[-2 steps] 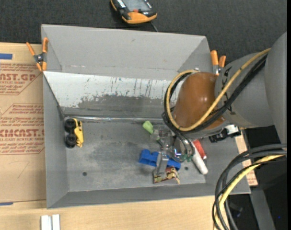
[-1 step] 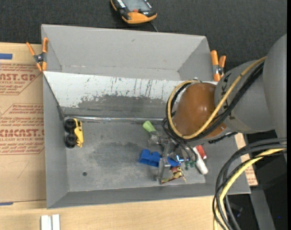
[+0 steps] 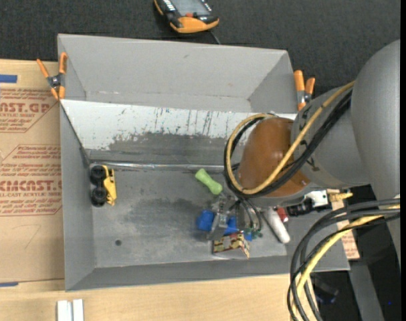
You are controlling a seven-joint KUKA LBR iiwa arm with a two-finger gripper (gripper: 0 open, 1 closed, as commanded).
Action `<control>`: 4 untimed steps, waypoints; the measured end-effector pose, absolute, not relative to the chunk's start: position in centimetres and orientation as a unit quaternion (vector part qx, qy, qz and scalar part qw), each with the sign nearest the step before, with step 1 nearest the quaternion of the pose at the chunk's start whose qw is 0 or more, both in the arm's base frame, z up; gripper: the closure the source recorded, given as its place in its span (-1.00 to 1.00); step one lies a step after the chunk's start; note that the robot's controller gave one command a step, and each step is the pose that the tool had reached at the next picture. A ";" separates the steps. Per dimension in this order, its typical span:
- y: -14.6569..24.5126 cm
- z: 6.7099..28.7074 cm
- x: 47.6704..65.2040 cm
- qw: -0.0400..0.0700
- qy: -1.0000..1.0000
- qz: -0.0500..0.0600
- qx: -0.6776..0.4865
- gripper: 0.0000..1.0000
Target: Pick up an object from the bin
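My gripper [image 3: 233, 218] hangs low in the bin's front right part, below the orange cover. It stands right over a small blue block [image 3: 205, 222], with more blue [image 3: 231, 230] showing beneath the gripper. A tan and brown flat piece [image 3: 231, 247] lies just in front of it, against the front wall. A light green stubby thing [image 3: 208, 181] rests a little behind and left of the gripper. To its right lies a white marker with a red end [image 3: 278, 227].
A yellow toy car with black wheels [image 3: 103, 185] lies on its side by the bin's left wall. The arm, its orange cover and looped cables hang over the bin's right side.
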State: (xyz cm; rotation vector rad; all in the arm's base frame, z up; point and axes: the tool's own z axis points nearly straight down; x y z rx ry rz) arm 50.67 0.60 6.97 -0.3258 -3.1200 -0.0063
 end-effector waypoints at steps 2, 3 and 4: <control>0.6 8.3 50.6 0.003 -0.995 -0.002 -0.104 1.00; 0.6 9.1 50.6 0.003 -0.995 -0.002 -0.104 1.00; 0.7 11.9 50.5 0.005 -0.995 -0.003 -0.104 1.00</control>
